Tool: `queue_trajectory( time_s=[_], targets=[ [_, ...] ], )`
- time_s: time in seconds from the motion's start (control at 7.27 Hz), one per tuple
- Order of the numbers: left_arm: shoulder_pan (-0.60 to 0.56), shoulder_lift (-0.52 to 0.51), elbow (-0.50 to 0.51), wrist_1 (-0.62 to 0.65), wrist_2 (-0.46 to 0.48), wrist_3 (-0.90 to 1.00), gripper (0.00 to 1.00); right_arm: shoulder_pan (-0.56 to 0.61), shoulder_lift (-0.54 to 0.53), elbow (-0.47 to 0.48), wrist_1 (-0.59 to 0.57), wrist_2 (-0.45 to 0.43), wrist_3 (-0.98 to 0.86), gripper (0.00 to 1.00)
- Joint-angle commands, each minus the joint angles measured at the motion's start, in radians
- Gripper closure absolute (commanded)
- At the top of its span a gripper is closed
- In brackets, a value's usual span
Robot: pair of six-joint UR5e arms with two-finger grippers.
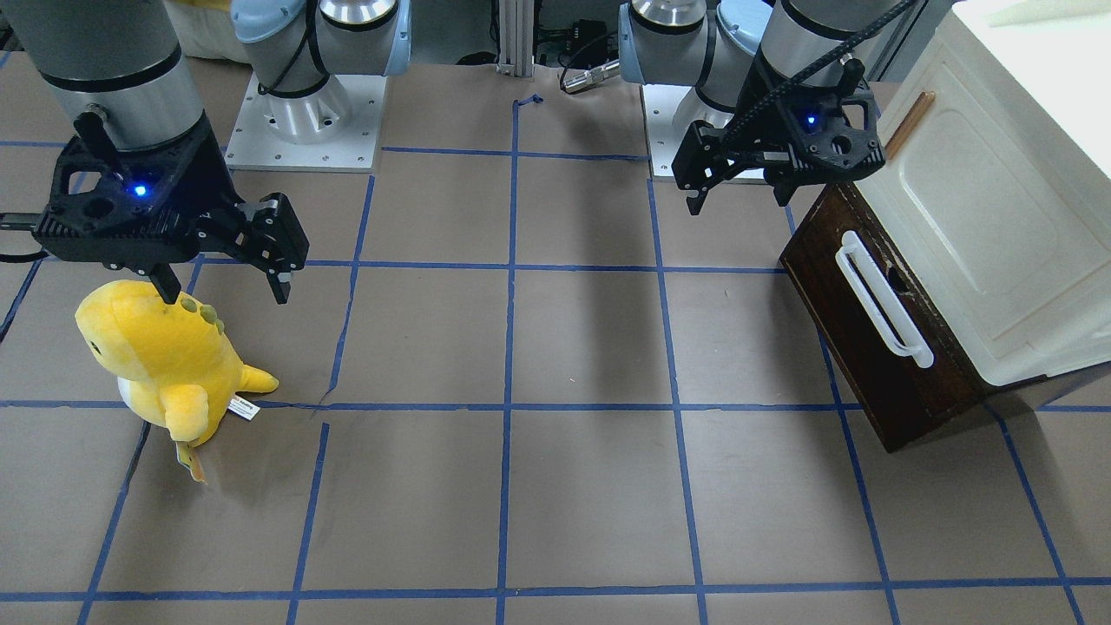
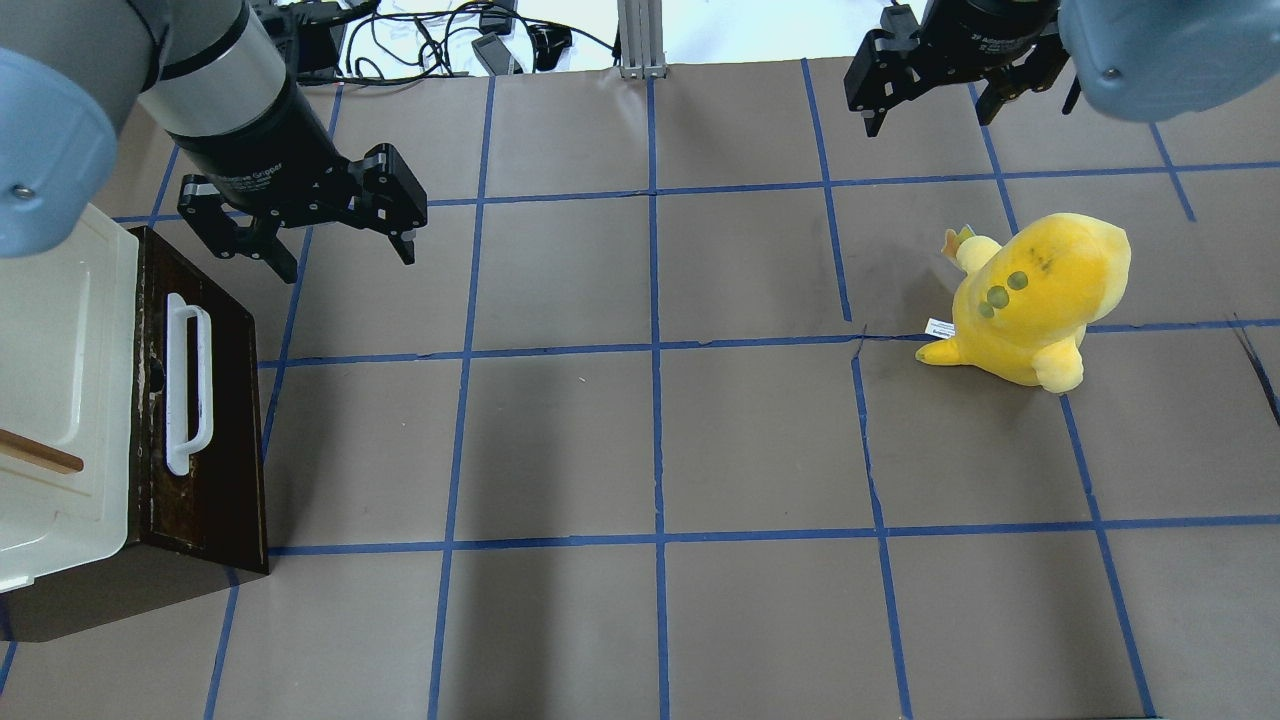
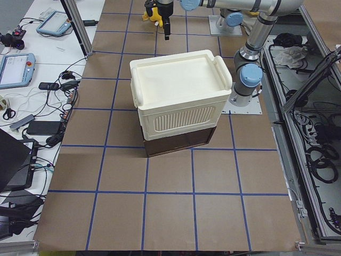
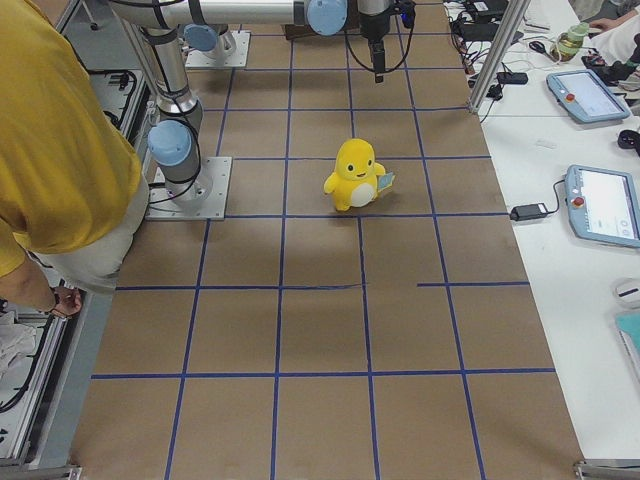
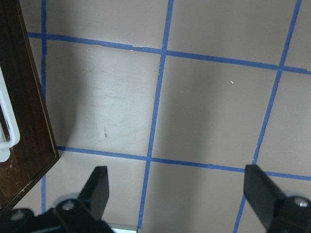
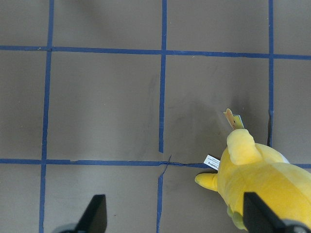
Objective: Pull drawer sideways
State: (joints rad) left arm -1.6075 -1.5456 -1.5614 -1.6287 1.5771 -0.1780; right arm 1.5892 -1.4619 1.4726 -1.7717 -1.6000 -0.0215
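Note:
The drawer has a dark brown front and a long white bar handle. It sits pushed in under a cream-white cabinet. It also shows in the overhead view and at the left edge of the left wrist view. My left gripper is open and empty. It hovers over the table just past one end of the drawer front, touching nothing; it also shows in the overhead view. My right gripper is open and empty, far off above a plush toy.
A yellow plush toy stands on the brown, blue-taped table under the right gripper, and also shows in the right wrist view. A person in a yellow shirt stands by the robot's bases. Tablets lie on a side table.

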Motion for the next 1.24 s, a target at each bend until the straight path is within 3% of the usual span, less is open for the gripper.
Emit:
queue_trajectory(
  time_s=[0.0, 1.1],
  targets=[
    [0.000, 0.001, -0.002, 0.003, 0.000, 0.005, 0.00, 0.000, 0.000, 0.000, 0.000, 0.000, 0.000, 0.00],
    [0.001, -0.001, 0.006, 0.004, 0.003, -0.003, 0.00, 0.000, 0.000, 0.000, 0.000, 0.002, 0.000, 0.00]
  ],
)
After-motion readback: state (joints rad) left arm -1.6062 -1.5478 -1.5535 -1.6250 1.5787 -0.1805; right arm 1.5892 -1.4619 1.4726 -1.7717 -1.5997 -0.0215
